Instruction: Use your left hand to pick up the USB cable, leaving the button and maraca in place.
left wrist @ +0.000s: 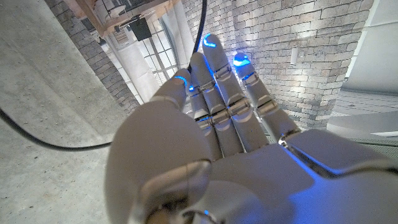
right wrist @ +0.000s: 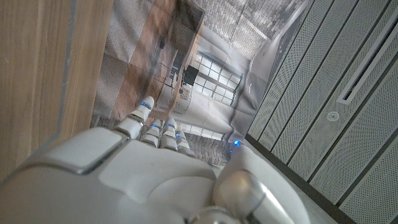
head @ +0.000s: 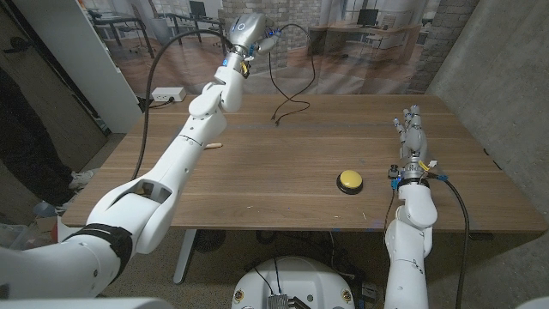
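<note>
Patience matters most at this point, since the lift looks nearly done and the risk is a snagged or slipping cord. Nearest the robot, the right hand (head: 413, 130) is held in the air above the table's right side, fingers straight and close together, holding nothing; it should keep out of the way. Just left of it the yellow button (head: 349, 179) sits alone on the wooden table (head: 283, 197), well apart from everything else, so it is in no danger from a straight upward pull. A small pale stick-like object (head: 212, 145), possibly the maraca's handle, lies beside the left forearm; I cannot tell for certain. Farther off, the left hand (head: 244, 33) is raised high above the far edge, fingers gathered on the USB cable (head: 290, 90), which hangs in a loop with its lower end touching or just above the wood. I judge the best move is a slow, vertical rise with the pinch kept firm until the dangling plug clears. On the table's far left corner, a white box (head: 167, 94) rests before desks, chairs and a brick wall.
</note>
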`<state>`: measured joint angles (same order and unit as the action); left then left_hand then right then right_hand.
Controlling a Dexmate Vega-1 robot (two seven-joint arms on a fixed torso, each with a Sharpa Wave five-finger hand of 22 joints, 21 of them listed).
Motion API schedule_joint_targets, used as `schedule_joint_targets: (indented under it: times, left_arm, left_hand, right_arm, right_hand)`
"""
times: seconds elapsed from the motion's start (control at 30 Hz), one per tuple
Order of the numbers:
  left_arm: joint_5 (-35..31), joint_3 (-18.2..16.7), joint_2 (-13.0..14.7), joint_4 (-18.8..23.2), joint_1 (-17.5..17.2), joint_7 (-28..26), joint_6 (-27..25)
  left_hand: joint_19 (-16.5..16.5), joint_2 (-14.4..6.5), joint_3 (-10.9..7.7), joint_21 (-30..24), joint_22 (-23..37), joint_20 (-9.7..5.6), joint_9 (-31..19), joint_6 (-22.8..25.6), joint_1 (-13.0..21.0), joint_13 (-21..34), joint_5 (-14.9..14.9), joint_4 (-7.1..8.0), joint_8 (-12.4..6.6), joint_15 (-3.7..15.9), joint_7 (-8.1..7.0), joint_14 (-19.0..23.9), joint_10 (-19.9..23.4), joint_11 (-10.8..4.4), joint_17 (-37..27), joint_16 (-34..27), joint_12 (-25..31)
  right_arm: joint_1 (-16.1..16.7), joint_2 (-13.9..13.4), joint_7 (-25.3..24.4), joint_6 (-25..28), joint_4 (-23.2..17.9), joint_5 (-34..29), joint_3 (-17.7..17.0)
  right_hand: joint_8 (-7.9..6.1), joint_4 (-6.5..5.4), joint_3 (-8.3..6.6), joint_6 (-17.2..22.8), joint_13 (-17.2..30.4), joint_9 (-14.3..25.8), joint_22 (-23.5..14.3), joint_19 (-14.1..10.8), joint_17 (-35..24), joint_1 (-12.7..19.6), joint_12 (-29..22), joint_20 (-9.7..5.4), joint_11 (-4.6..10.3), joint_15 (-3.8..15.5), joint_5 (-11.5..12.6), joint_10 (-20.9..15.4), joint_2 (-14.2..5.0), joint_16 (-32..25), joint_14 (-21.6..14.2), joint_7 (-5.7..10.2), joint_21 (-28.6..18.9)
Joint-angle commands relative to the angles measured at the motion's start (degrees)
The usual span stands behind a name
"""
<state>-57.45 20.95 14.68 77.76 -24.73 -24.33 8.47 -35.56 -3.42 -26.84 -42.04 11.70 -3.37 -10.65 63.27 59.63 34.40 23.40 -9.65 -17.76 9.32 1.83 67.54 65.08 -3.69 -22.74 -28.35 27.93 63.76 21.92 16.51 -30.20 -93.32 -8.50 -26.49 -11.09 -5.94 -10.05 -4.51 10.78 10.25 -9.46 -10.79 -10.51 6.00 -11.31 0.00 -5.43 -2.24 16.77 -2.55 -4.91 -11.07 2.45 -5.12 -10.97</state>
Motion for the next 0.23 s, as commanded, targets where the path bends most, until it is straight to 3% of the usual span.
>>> schedule_joint_targets:
  times: [0.03,0.23]
  left_arm:
    - [2.88,-0.93,0.24,-5.52,1.15,-4.43,3.67]
    - [2.70,-0.94,0.96,-6.38,1.20,-4.56,3.63]
  left_hand:
    - [0.14,-0.33,-2.30,-0.36,0.16,-2.46,-9.87,1.55,-0.13,0.32,1.37,0.59,-10.06,3.22,1.21,3.62,3.78,-3.36,-0.20,0.20,-0.38]
    - [0.25,-0.28,-2.36,-0.64,0.13,-2.48,-9.97,1.47,-0.38,0.32,1.58,0.72,-10.06,3.17,1.15,3.74,3.85,-3.33,-0.25,0.30,-0.57]
  right_arm:
    - [3.24,1.77,-4.40,0.14,-2.69,-4.10,3.67]
    - [2.82,1.05,-5.61,0.17,-1.79,-4.48,4.68]
  right_hand:
    - [0.13,0.28,0.02,0.18,0.21,0.25,-0.19,-0.42,-0.22,0.70,-0.07,-0.13,-0.12,-0.19,0.32,-0.22,0.17,0.08,-0.44,-0.54,0.13]
    - [0.13,0.29,0.04,0.19,0.21,0.25,-0.19,-0.42,-0.22,0.72,-0.07,-0.12,-0.12,-0.16,0.32,-0.22,0.17,0.09,-0.43,-0.52,0.13]
